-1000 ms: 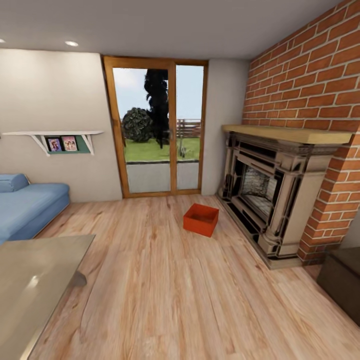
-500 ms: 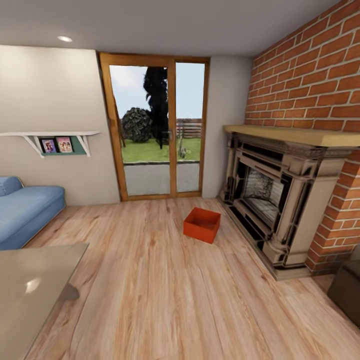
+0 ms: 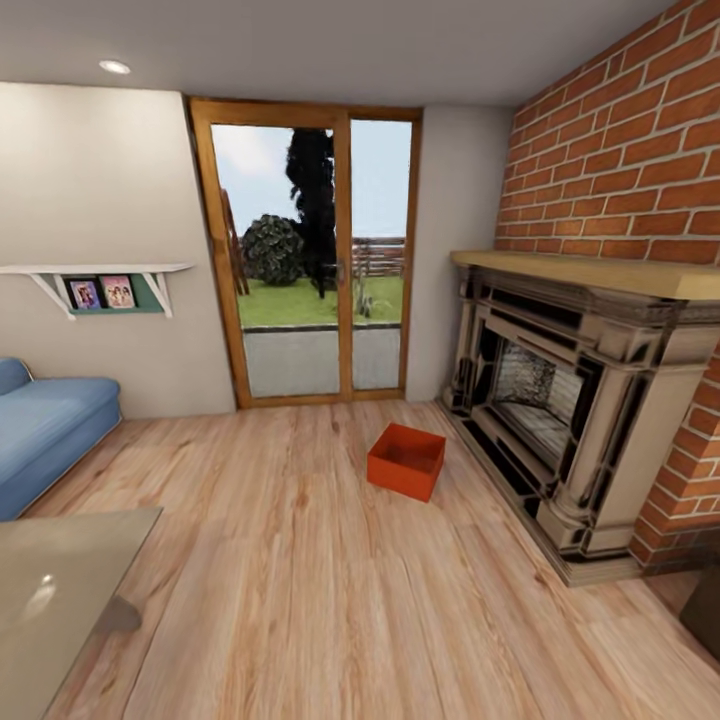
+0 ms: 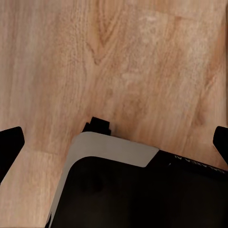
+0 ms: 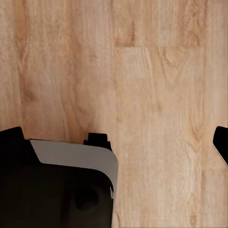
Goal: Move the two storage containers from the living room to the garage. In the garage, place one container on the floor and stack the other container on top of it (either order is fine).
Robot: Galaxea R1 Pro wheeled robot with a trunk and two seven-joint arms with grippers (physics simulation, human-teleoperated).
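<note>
One orange-red open-top storage container (image 3: 405, 461) sits on the light wood plank floor (image 3: 300, 580) of the living room, in the head view just left of the fireplace and in front of the glass door. It is empty and stands some way ahead of me. In the left wrist view my left gripper (image 4: 115, 145) hangs open over bare planks, its black fingertips (image 4: 9, 145) wide apart. In the right wrist view my right gripper (image 5: 116, 140) is likewise open above the planks, holding nothing.
An ornate fireplace (image 3: 560, 400) against a red brick chimney (image 3: 620, 150) lines the right side. A wood-framed glass door (image 3: 310, 260) is at the back. A blue sofa (image 3: 45, 430) and a glass table (image 3: 60, 590) stand at the left. A dark bench corner (image 3: 706, 610) shows at the right edge.
The whole head view has shifted as the camera moved forward. The fireplace looms larger; the sofa and glass table slid left. The container has not moved on the floor.
</note>
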